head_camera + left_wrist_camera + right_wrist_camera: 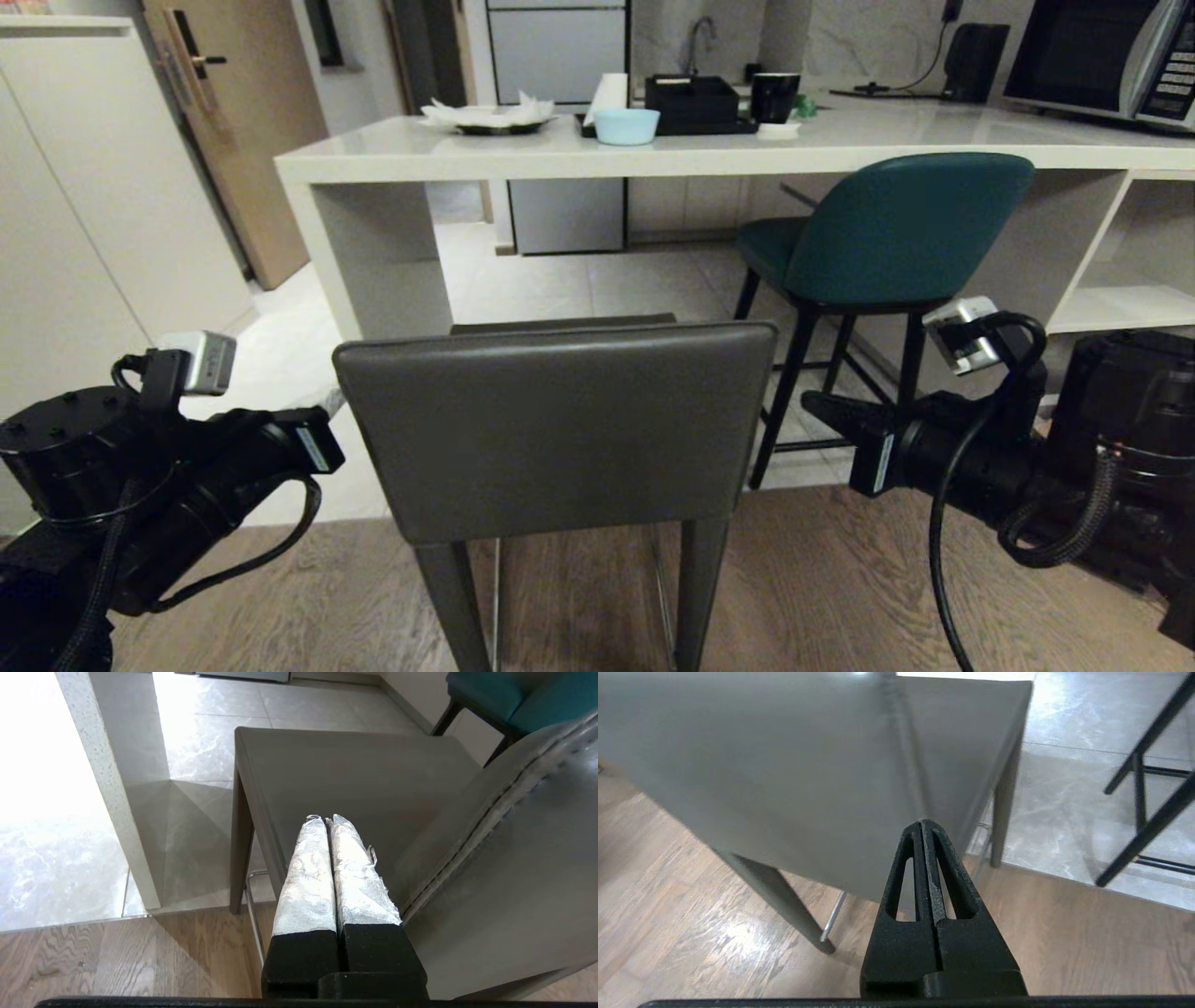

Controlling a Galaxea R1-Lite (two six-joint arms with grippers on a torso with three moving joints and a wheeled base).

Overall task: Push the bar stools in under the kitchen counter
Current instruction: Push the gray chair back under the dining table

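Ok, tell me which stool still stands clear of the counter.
The dark grey stool, square-backed, nearest the robot; the teal stool already sits tucked under the counter.

The room is rather dim and the light is soft. The pale worktop [653, 154] shows a mild shine on its top. Left of its side panel [112, 793], the tiled floor [51, 826] is burnt out to white by strong glare. Below the worktop there is shade. The grey stool back [752, 765] looks blurred from near. Straight lines bend near the picture borders.
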